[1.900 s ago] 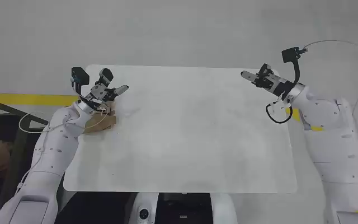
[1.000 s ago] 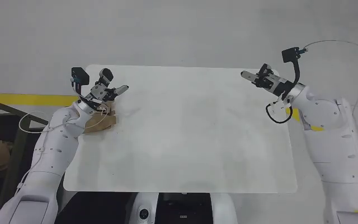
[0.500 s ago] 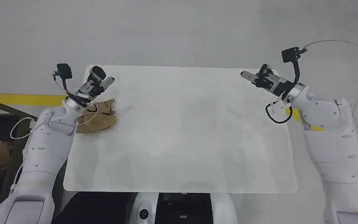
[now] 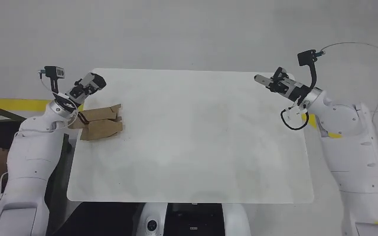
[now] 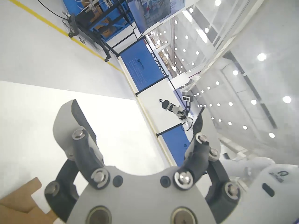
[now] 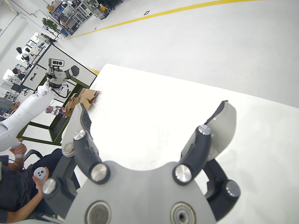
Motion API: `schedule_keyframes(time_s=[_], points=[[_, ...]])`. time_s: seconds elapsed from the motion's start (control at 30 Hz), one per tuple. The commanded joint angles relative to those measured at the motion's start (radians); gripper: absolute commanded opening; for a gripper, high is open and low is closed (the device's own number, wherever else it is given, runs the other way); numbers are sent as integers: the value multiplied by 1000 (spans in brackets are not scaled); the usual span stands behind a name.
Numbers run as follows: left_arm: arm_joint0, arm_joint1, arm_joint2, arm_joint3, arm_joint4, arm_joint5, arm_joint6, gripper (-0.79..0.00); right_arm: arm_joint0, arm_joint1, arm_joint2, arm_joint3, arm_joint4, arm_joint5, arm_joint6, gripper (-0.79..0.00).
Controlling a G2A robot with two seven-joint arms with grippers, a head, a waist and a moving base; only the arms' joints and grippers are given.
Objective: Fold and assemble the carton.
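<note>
A flattened brown carton (image 4: 101, 124) lies at the left edge of the white table (image 4: 195, 153), flaps spread. My left gripper (image 4: 88, 82) hangs open behind and above it, apart from the cardboard, with nothing between its fingers. In the left wrist view the open left gripper (image 5: 135, 117) points out past the table into the room, and a corner of the carton (image 5: 18, 201) shows below it. My right gripper (image 4: 269, 81) is open and empty over the far right corner. The right wrist view has the right gripper (image 6: 151, 113) facing the carton (image 6: 87, 95) across the table.
The table top (image 6: 168, 99) between the two arms is bare white. A dark-framed stand (image 6: 56, 127) sits just off the table's left edge. A yellow floor line (image 4: 35, 104) runs behind the left arm.
My left arm has lifted off the carton and drawn back to the left, leaving the cardboard uncovered on the table. The right arm has not moved.
</note>
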Motion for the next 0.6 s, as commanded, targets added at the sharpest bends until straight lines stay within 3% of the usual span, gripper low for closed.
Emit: schedule_keyframes(time_s=[0.0,0.2,0.57], points=[[-2,2,-11,32,-44,15,-42,0,0,0,0,0,0,0,0,0],[13,1,-55,119,-170,-3,-58,0,0,0,0,0,0,0,0,0],[56,20,-127,232,-149,-71,10,0,0,0,0,0,0,0,0,0]])
